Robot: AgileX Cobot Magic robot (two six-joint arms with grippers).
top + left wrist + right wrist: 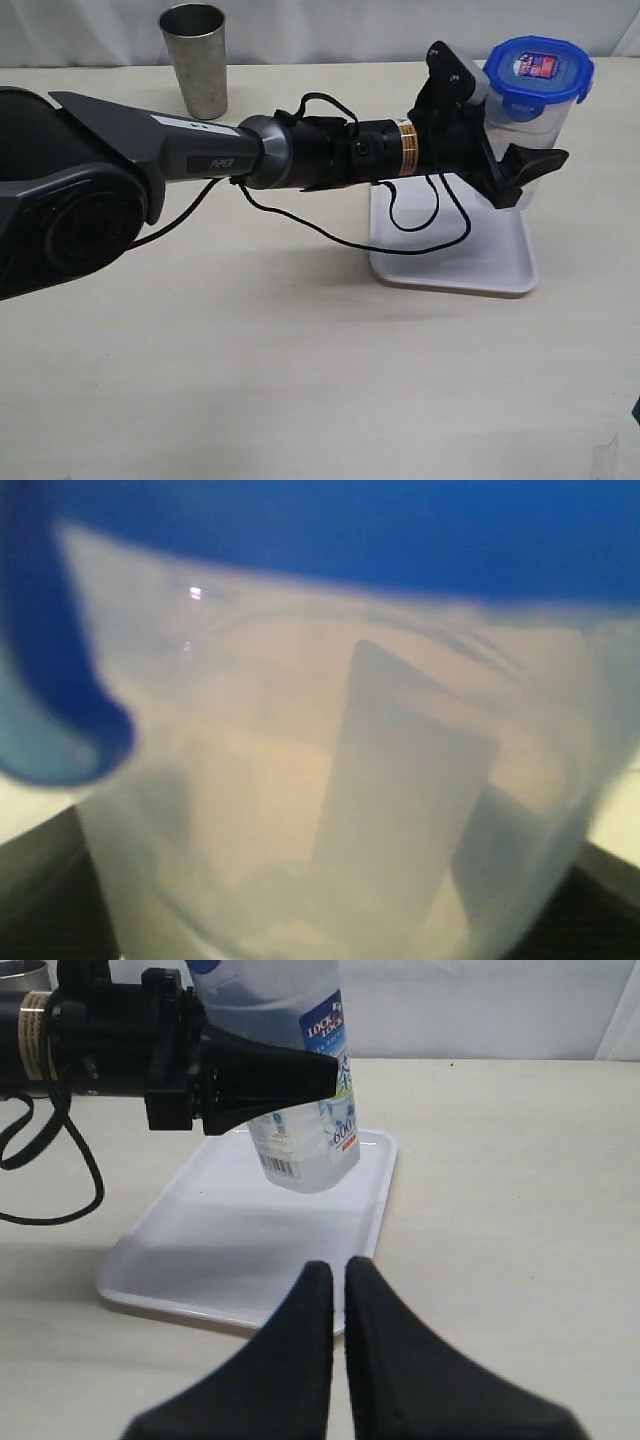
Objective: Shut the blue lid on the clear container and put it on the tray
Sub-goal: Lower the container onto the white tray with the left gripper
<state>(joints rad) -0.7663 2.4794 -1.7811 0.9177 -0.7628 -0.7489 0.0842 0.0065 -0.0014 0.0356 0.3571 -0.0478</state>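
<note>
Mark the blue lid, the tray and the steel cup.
blue lid [540, 66], exterior view, label sticker on top.
tray [490, 265], exterior view, bare floor near front rim.
steel cup [196, 65], exterior view, middle of side wall.

**Lid** [541, 66]: round, blue, with a lighter square centre and a sticker. Its visible flaps are folded down and it is seated on the container [548, 128].

**Container:** tall, clear, slightly tapered, upright. It has a barcode and a blue-and-white label near its base. The left gripper [515, 125] clamps it at mid-height over the tray's far end (base contact cannot be told).

**Tray** [470, 268]: flat, white, rectangular, with rounded corners and a low rim.
</note>
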